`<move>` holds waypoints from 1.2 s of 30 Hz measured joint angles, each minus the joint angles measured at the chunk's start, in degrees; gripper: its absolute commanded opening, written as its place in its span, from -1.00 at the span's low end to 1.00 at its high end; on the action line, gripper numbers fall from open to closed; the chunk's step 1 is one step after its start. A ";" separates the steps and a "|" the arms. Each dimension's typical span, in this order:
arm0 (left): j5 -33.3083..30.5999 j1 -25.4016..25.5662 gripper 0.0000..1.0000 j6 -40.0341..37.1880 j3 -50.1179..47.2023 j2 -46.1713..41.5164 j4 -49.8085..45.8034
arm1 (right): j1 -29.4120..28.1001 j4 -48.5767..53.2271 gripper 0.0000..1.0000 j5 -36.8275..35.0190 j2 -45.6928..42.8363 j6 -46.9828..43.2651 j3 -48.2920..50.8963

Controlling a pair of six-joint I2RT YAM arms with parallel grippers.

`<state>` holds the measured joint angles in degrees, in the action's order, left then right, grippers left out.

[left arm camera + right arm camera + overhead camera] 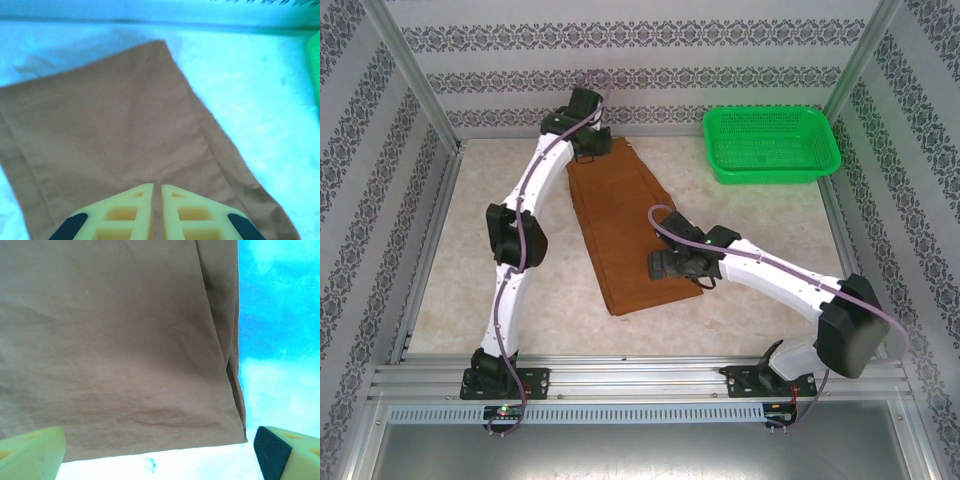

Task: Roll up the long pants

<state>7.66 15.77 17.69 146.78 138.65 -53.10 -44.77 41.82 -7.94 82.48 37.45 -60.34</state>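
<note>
The long pants lie flat on the table as one narrow rust-brown strip, running from the far side, left of the green basket, down toward the near edge. In the right wrist view the stacked edges along one side suggest the legs are already laid one over the other, so the folding seems done. No coil shows at either end, so the rolling itself looks not yet begun. The left gripper sits over the far end, its jaws drawn together with only a thin slit between them; whether they pinch any cloth I cannot tell. The right gripper hangs by the near end's right edge, jaws spread wide and empty, the cloth's near hem lying between them.
</note>
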 measured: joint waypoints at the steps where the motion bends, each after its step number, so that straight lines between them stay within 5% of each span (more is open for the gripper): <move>1: -0.02 0.02 0.06 -0.83 -0.11 -1.01 -0.07 | 0.11 -0.31 0.77 0.13 0.48 -0.31 0.57; 2: -0.02 0.17 0.86 -1.44 -0.94 -2.03 0.11 | 0.46 -0.55 0.74 0.28 0.66 -0.68 1.05; 3: -0.52 0.48 1.00 -2.21 -4.26 -4.17 0.96 | 0.85 -0.96 0.71 0.48 0.72 -0.76 1.68; 6: -2.62 3.41 1.00 -4.87 -22.73 -14.12 5.51 | 4.00 -2.32 0.39 1.20 0.46 -1.25 3.74; 8: -3.52 7.17 1.00 -5.90 -35.50 -21.16 8.20 | 6.78 -3.32 -0.11 1.81 -0.39 -1.57 5.33; 9: -3.43 8.96 0.93 -6.12 -40.35 -24.00 9.09 | 7.96 -3.69 -0.17 2.05 -1.09 -1.57 6.10; 10: -3.13 11.13 0.77 -6.10 -44.94 -26.97 10.05 | 9.18 -3.98 -0.20 1.99 -2.01 -1.42 6.82; 11: -2.56 12.57 0.33 -6.10 -47.78 -29.18 10.56 | 9.88 -4.04 -0.50 1.92 -2.80 -1.51 7.23; 12: -1.36 13.81 -0.63 -5.86 -50.82 -31.76 11.41 | 10.25 -4.15 -0.55 1.77 -3.63 -1.70 7.52; 13: 0.02 14.27 -1.00 -5.77 -52.85 -34.12 11.74 | 10.43 -4.37 -0.67 1.51 -4.46 -1.42 7.69; 14: 1.11 14.25 -1.00 -5.53 -53.72 -35.71 11.65 | 10.43 -4.52 -0.97 1.16 -5.03 -1.70 7.69; 23: 6.99 12.57 -1.00 1.07 -63.34 -47.50 16.59 | 9.75 -6.60 -1.00 -6.95 -5.81 -1.03 10.10; 28: 13.81 12.48 -1.00 5.18 -77.15 -52.24 24.00 | 9.07 -9.07 -1.00 -7.91 -8.57 -1.90 15.82; 34: 9.46 13.35 -1.00 5.55 -75.10 -54.90 20.59 | 9.05 -10.75 -1.00 -8.33 -10.12 -3.89 16.63; 35: 7.82 13.79 -0.98 5.03 -74.86 -55.47 20.44 | 9.05 -10.91 -0.90 -8.31 -10.12 -4.35 16.63; 36: 5.44 14.51 -0.68 4.28 -74.88 -56.24 20.09 | 9.25 -11.10 -0.54 -8.26 -10.12 -4.74 16.63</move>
<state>13.10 30.28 21.98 71.90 82.41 -33.01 -35.53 30.72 -16.21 72.36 32.71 -43.70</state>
